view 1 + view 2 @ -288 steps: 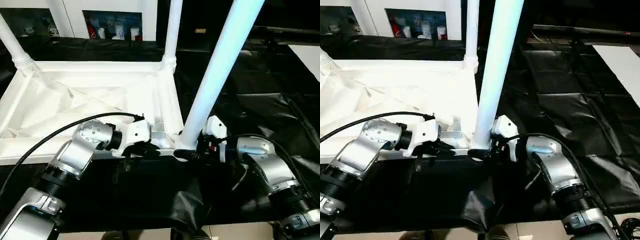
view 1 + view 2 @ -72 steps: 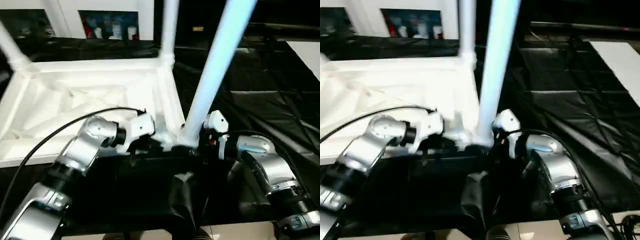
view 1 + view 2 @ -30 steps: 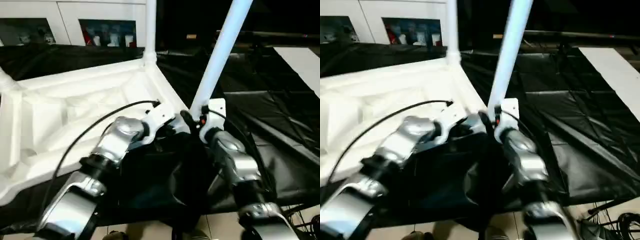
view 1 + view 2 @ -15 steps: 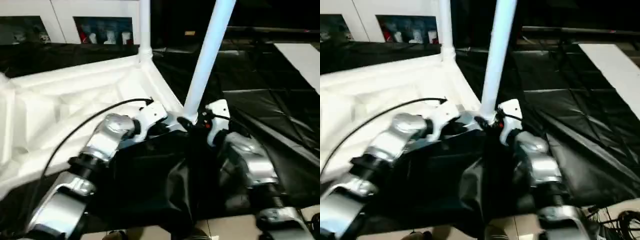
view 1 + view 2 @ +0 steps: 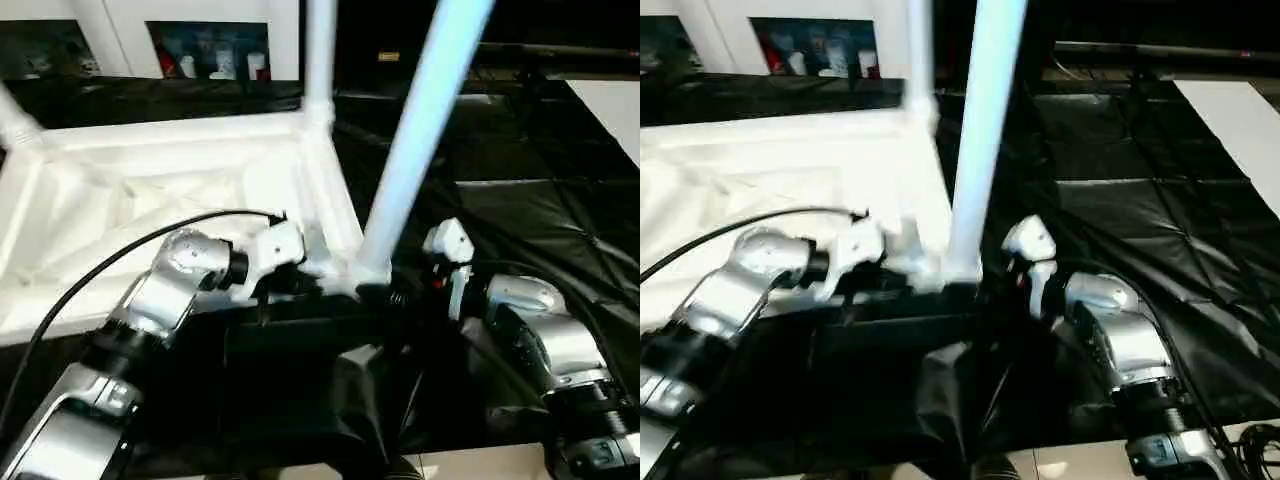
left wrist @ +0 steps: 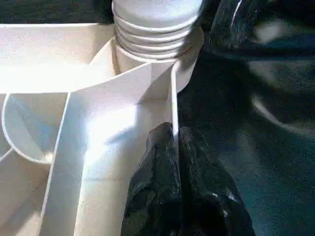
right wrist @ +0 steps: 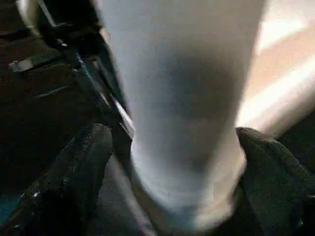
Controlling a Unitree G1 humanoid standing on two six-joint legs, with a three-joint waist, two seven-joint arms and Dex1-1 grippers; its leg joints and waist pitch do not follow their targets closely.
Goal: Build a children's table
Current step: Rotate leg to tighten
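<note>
I have the tabletop (image 5: 150,190) lying ribs-up on the black sheet (image 5: 520,200). My left gripper (image 6: 176,142) is pinched onto its near edge wall beside the corner. My right gripper (image 7: 172,162) straddles the near-corner leg (image 5: 410,160), fingers (image 7: 83,162) spread either side.

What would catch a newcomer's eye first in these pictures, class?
The upturned white tabletop on black sheeting, and the tall leg rising from its near corner socket. The right gripper straddles that leg's base with fingers spread, while the left gripper pinches a rib of the tabletop beside the socket.
</note>
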